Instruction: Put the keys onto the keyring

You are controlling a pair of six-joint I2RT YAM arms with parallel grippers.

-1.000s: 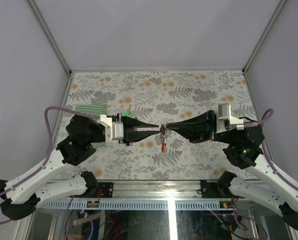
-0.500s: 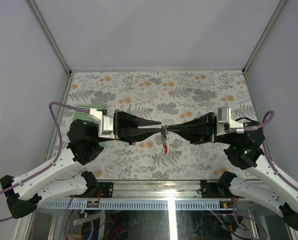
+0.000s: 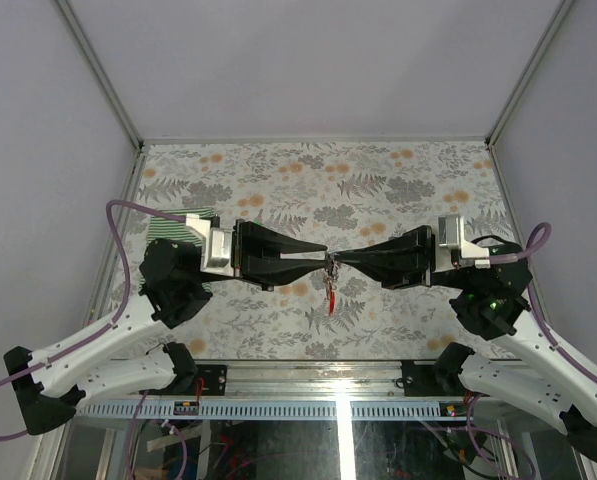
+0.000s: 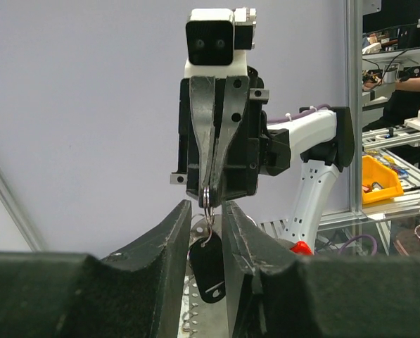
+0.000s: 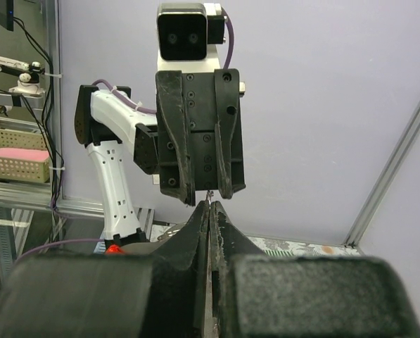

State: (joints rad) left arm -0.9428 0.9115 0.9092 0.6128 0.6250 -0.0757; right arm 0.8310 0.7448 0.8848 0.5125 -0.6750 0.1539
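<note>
- Around the workspace, plain grey walls [image 3: 308, 70] close off three sides, with metal frame posts [image 3: 98, 70] running down to the far corners.
- The table [image 3: 378, 180] has a leaf-and-flower print. Both arms reach in from the near edge and meet over its middle, well apart from the far edge and the side walls.
- A green-and-white striped cloth [image 3: 183, 225] lies by the left edge, partly under the left arm.
- The left gripper [image 3: 323, 251] has its jaws spread a little, one on each side of a hanging black tag [image 4: 210, 266].
- The right gripper [image 3: 336, 257] has its jaws pressed together, pinching the keyring [image 4: 207, 197].
- The keys [image 3: 329, 272] hang in a small bunch under that ring, above the table between the two fingertips, with a red tag [image 3: 329, 300] lowest.
</note>
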